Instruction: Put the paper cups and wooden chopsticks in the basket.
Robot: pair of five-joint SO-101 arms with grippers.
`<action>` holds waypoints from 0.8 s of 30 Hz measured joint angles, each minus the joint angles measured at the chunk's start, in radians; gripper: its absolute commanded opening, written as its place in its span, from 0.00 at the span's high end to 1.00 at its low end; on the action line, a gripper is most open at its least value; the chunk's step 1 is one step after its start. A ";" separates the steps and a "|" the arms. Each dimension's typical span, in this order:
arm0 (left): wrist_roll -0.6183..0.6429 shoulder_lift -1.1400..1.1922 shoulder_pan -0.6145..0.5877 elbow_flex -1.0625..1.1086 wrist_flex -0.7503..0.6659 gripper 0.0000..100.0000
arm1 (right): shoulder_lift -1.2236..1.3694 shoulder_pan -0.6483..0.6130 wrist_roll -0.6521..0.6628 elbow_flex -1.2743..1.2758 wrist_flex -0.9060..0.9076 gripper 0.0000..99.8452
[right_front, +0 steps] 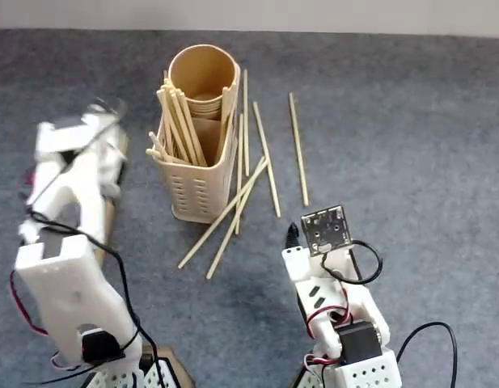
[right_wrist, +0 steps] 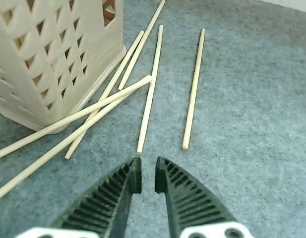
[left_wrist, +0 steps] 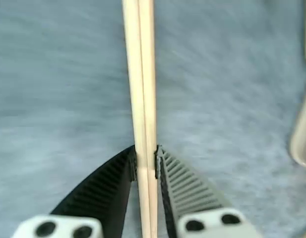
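From the high camera we look steeply down on the grey counter (right_front: 427,121), with the left arm (right_front: 67,267) and right arm (right_front: 338,307) at its near edge and the basket (right_front: 196,190) farther in. Our left wrist camera sits very close, looking along the left jaws at the chopsticks (left_wrist: 143,74), with bare counter behind. Our right wrist camera looks low past the right jaws at the basket's wall and the loose sticks (right_wrist: 193,89) beside it, ground the high view shares.

Left wrist view: chopstick pair (left_wrist: 144,99) runs off both top and bottom edges, ends unseen; carpet (left_wrist: 53,74) behind it is blurred. Right wrist view: basket (right_wrist: 93,54) cut by top and left edges. High view: paper cups (right_front: 202,81) nested in basket, count unclear.
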 measured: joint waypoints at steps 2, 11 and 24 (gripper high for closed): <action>0.000 0.000 -0.006 -0.166 0.083 1.00 | 0.000 0.000 0.000 0.000 0.000 0.94; 0.052 0.000 0.203 -1.252 0.361 1.00 | 0.000 0.000 0.000 0.000 0.000 0.94; 0.190 -0.126 0.609 -1.456 0.334 1.00 | 0.000 0.000 0.000 0.000 0.000 0.94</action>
